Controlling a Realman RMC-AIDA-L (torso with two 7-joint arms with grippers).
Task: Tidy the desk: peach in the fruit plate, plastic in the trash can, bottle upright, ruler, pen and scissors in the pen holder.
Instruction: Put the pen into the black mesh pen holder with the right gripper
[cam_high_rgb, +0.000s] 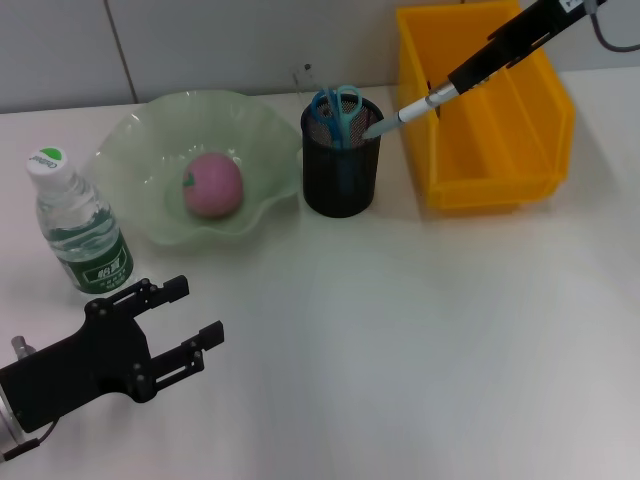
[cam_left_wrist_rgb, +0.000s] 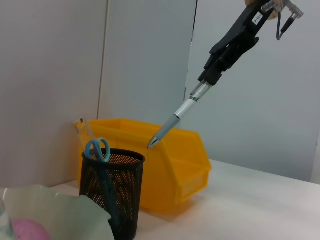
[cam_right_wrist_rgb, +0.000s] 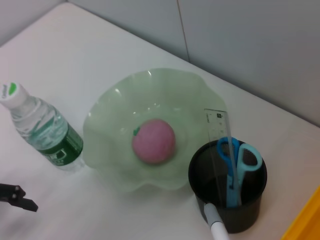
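Pen (cam_high_rgb: 405, 112) alone is remaining, hanging tip-down over the pen holder (cam_high_rgb: 341, 170) in the right gripper's (cam_high_rgb: 448, 86) closed fingers, while the left gripper's (cam_high_rgb: 182, 322) fingers are resting open.

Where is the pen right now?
In the head view the pen is on the right, held by the right gripper, tip just above the black pen holder, beside the yellow bin.

The peach (cam_high_rgb: 212, 185) is pink in a pale green, translucent fruit plate (cam_high_rgb: 130, 170). The pen holder (cam_high_rgb: 341, 185) is black mesh; the scissors (cam_high_rgb: 336, 108) have blue handles. The bottle (cam_high_rgb: 78, 225) has a green-and-white label and cap. The trash can (cam_high_rgb: 500, 150) is yellow, the desk (cam_high_rgb: 420, 340) white.
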